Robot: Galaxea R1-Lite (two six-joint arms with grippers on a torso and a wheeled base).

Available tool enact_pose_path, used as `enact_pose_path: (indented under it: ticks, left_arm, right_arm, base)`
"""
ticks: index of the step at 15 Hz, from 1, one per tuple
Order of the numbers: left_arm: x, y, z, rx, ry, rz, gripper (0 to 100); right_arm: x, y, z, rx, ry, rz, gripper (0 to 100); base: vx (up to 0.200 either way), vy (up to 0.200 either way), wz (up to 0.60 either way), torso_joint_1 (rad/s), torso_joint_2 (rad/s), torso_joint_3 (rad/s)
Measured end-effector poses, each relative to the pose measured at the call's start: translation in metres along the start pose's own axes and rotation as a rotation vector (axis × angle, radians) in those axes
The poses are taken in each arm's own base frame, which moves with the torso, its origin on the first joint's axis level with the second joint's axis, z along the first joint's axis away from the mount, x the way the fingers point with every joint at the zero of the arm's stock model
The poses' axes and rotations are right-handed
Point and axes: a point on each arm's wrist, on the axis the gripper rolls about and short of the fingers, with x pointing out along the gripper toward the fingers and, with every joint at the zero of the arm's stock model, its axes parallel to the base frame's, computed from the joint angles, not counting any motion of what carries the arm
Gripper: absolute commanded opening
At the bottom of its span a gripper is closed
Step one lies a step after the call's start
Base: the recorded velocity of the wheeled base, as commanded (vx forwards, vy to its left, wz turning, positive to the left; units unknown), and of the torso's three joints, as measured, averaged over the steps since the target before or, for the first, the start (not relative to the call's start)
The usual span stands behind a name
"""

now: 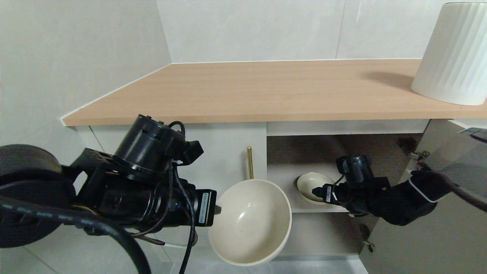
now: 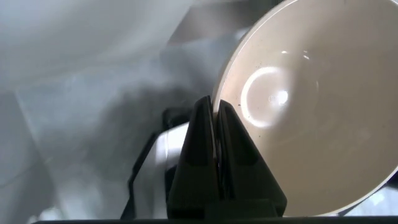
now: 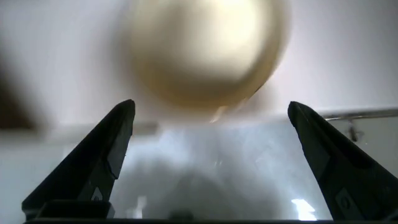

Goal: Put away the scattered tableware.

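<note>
While your left pincer (image 2: 216, 107) clamps the rim of the big bowl (image 1: 251, 222), your right pincer (image 3: 210, 106) gapes wide just before the small bowl (image 1: 310, 184).

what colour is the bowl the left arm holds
The bowl is plain cream; head view shows it best.

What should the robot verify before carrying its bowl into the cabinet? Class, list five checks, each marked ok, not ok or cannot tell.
1. Grip: left gripper shut on large bowl rim: ok.
2. Access: cabinet door open: ok.
3. Stowed: small bowl resting on shelf: ok.
4. Path: right gripper, open, in the opening before the small bowl: not ok.
5. Space on shelf for large bowl: cannot tell.
</note>
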Motion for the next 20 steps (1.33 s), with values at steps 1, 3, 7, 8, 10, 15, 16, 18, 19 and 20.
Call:
enact_pose_path:
  ticks: [1, 3, 7, 8, 10, 15, 16, 18, 19, 20]
  left_arm:
    - [0.005, -0.001, -0.003, 0.008, 0.022, 0.022, 0]
    - [0.018, -0.003, -0.011, 0.030, 0.075, 0.099, 0]
    - [0.054, -0.007, -0.026, 0.087, 0.146, 0.261, 0]
    - [0.062, -0.009, -0.029, 0.104, 0.162, 0.282, 0]
    - [0.072, -0.014, -0.033, 0.123, 0.182, 0.286, 0]
    - [0.077, -0.025, -0.036, 0.143, 0.183, 0.269, 0]
    - [0.077, -0.027, -0.035, 0.145, 0.176, 0.263, 0]
    - [0.077, -0.030, -0.036, 0.150, 0.170, 0.255, 0]
    - [0.075, -0.031, -0.036, 0.155, 0.168, 0.250, 0]
    - [0.073, -0.034, -0.037, 0.161, 0.166, 0.244, 0]
  right_arm:
    - [-0.015, 0.003, -0.001, -0.035, 0.015, 0.034, 100]
    - [-0.045, 0.008, -0.001, -0.091, 0.065, 0.087, 100]
    - [-0.097, 0.015, 0.002, -0.143, 0.170, 0.245, 100]
    - [-0.109, 0.019, 0.002, -0.155, 0.189, 0.288, 100]
    - [-0.128, 0.028, 0.000, -0.179, 0.213, 0.361, 100]
    - [-0.154, 0.058, -0.020, -0.282, 0.302, 0.467, 100]
    - [-0.155, 0.063, -0.022, -0.294, 0.310, 0.474, 100]
    - [-0.152, 0.071, -0.029, -0.317, 0.330, 0.480, 100]
    - [-0.150, 0.073, -0.032, -0.325, 0.329, 0.464, 100]
    - [-0.146, 0.075, -0.035, -0.333, 0.332, 0.445, 100]
  base:
    - [0.000, 0.000, 0.00, 0.000, 0.00, 0.000]
    - [0.000, 0.000, 0.00, 0.000, 0.00, 0.000]
    - [0.000, 0.000, 0.00, 0.000, 0.00, 0.000]
    - [0.000, 0.000, 0.00, 0.000, 0.00, 0.000]
    - [0.000, 0.000, 0.00, 0.000, 0.00, 0.000]
    - [0.000, 0.000, 0.00, 0.000, 0.00, 0.000]
    - [0.000, 0.000, 0.00, 0.000, 0.00, 0.000]
    - [0.000, 0.000, 0.00, 0.000, 0.00, 0.000]
    - [0.000, 0.000, 0.00, 0.000, 0.00, 0.000]
    - [0.000, 0.000, 0.00, 0.000, 0.00, 0.000]
